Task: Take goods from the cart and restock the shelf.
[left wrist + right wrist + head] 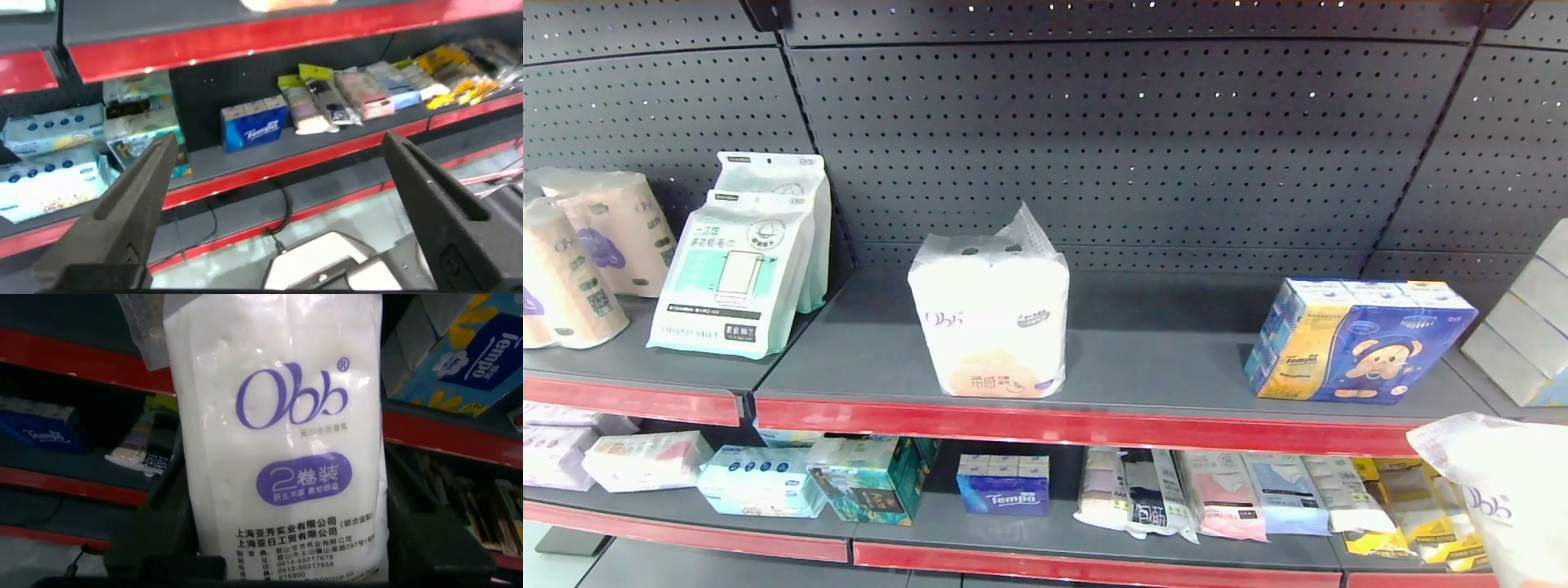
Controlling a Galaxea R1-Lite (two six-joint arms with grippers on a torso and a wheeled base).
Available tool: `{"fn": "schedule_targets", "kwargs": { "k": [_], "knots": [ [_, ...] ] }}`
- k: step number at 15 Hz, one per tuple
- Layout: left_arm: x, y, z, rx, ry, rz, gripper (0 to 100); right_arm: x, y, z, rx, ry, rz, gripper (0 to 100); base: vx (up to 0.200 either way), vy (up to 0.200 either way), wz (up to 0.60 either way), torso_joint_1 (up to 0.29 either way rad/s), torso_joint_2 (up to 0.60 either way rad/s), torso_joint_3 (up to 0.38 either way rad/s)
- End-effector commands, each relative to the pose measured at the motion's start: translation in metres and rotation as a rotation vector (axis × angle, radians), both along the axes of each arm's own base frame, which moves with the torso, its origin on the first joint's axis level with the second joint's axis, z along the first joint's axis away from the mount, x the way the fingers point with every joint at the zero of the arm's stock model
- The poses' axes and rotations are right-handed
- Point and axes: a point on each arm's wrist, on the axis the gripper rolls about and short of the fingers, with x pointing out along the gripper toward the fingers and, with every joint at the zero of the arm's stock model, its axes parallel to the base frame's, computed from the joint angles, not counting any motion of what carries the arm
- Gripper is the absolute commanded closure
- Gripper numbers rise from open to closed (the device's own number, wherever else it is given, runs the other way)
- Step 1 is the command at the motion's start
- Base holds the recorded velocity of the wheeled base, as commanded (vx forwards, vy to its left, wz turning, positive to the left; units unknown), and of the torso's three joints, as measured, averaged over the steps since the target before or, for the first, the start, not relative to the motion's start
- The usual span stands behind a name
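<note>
A white plastic-wrapped pack of paper rolls stands upright in the middle of the upper shelf, near its red front edge. A second white pack of the same kind hangs at the lower right, below and in front of that shelf. My right gripper is shut on this pack, its dark fingers pressing on both sides. My left gripper is open with nothing between its fingers; it is low down in front of the lower shelf.
A blue and yellow tissue pack lies at the right of the upper shelf, with grey boxes beyond. White-green pouches and beige roll packs stand at the left. Bare shelf lies between the white pack and the blue pack. Several goods fill the lower shelf.
</note>
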Motion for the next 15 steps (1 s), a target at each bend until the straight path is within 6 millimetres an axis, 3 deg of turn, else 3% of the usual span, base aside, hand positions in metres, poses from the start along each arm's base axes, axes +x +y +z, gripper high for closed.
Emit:
{"fn": "schedule_targets", "kwargs": {
  "k": [1,7,8,11,15],
  "knots": [
    [-0.007,0.001,-0.017,-0.001,-0.036,0.007,0,0.002,0.0,0.0,0.002,0.013,0.01,100,0.0,0.0,0.0,0.0,0.0,0.0],
    [-0.011,0.002,-0.019,0.074,-0.102,-0.006,0,0.004,0.002,0.004,0.038,0.002,0.079,100,0.0,0.0,0.0,0.0,0.0,0.0],
    [-0.011,0.002,-0.027,0.078,-0.101,0.005,0,0.002,0.002,0.006,0.043,-0.013,0.079,100,0.0,0.0,0.0,0.0,0.0,0.0],
    [-0.009,0.003,-0.02,0.0,-0.161,0.073,0,0.001,0.002,0.014,0.036,-0.042,0.078,100,0.0,0.0,0.0,0.0,0.0,0.0],
    [-0.003,0.006,-0.033,-0.063,-0.115,0.238,0,-0.002,0.002,0.016,0.02,-0.062,0.074,100,0.0,0.0,0.0,0.0,0.0,0.0]
  ]
}}
